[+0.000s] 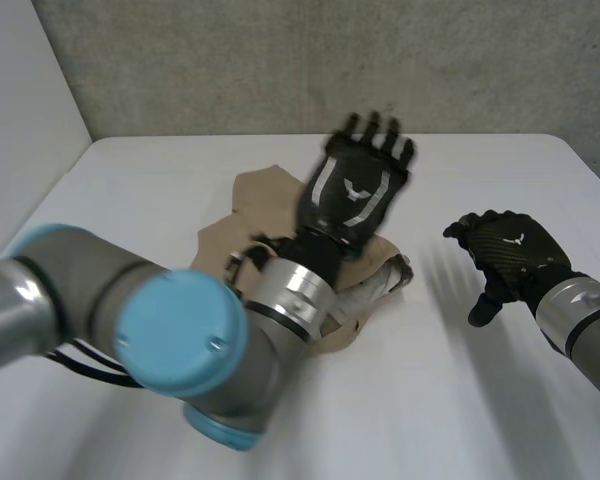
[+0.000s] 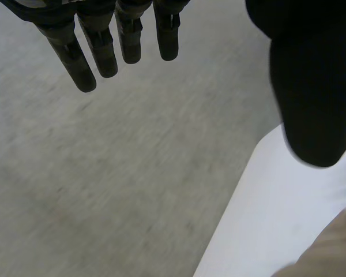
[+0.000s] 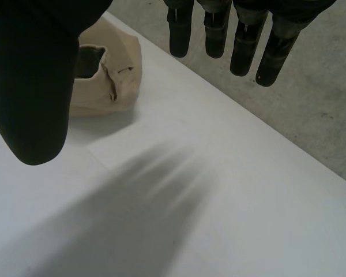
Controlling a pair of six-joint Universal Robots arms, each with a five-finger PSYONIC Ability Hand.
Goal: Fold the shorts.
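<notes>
Head view: shorts x1, L hand + R hand, both empty

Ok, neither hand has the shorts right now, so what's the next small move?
Probably lower the left hand onto the shorts: it hangs open above them, holding nothing, and they lie bunched on the table. The right hand, also open, hovers beside them.

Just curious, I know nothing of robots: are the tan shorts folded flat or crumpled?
Crumpled: the shorts lie in an uneven, bunched heap on the table.
</notes>
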